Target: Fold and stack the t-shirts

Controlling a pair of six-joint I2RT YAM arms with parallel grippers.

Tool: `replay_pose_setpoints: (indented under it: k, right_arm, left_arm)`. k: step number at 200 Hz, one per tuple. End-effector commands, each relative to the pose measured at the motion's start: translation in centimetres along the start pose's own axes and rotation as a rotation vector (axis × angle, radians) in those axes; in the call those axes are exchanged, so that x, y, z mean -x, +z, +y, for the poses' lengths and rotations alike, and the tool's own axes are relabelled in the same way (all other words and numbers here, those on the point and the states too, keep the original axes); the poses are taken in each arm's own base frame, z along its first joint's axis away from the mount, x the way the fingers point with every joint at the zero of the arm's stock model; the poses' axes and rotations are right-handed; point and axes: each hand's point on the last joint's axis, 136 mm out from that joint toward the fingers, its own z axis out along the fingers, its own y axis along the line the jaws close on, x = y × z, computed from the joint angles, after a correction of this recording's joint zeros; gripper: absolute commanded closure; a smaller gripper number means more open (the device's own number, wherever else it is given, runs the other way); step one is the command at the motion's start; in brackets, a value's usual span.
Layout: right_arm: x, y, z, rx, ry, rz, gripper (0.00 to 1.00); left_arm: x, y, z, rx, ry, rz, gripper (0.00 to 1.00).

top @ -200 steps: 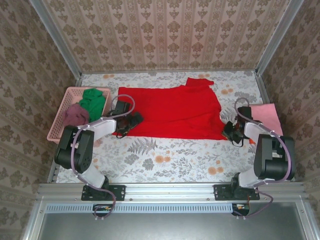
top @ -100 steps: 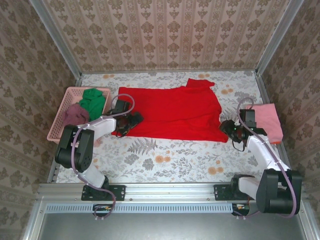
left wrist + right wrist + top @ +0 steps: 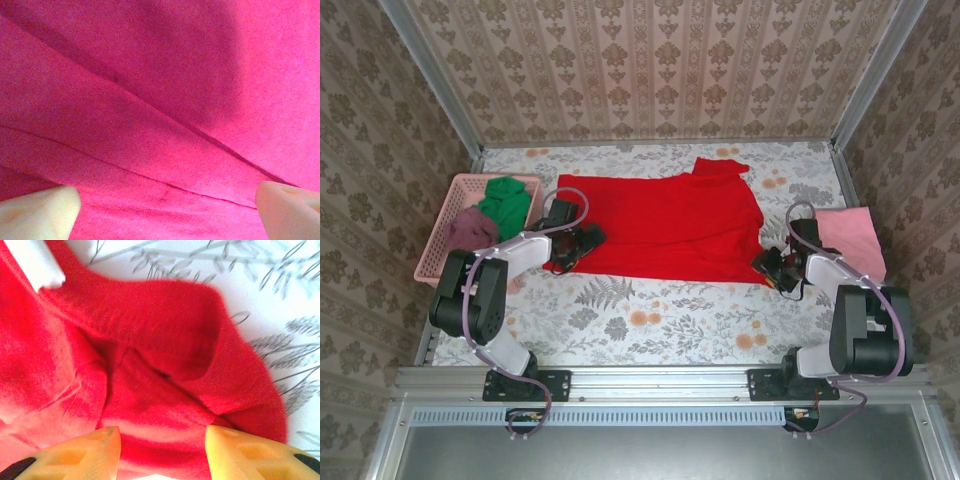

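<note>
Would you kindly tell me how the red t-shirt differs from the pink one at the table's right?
The red t-shirt covers far more area than the pink t-shirt. The red one lies spread out in the middle of the table; the pink one is folded into a compact rectangle at the right edge. Both are plain, single-colour cloth lying flat on the table.

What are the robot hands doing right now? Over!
Left hand open over left edge of red shirt. Right hand open at its bunched near-right corner. Shirt spread, near side folded in. Pink shirt and basket sit apart at the sides.
</note>
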Motion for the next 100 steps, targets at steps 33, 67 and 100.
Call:
replay_pose_setpoints:
  k: [33, 67, 100]
  right_arm:
    - [1.8, -4.4, 4.7, -0.008, -0.228, -0.176, 0.45]
    - [-0.2, -4.2, 9.6, 0.078, -0.39, -0.157, 0.43]
    - [-3.2, -2.1, 14.8, 0.161, -0.596, -0.054, 0.44]
  left_arm:
    - [-1.6, -1.8, 1.1, 0.083, 0.077, 0.06, 0.05]
    - [0.5, -4.3, 2.0, 0.158, 0.005, -0.052, 0.13]
    - [2.2, -4.9, 3.7, 0.226, -0.101, -0.11, 0.22]
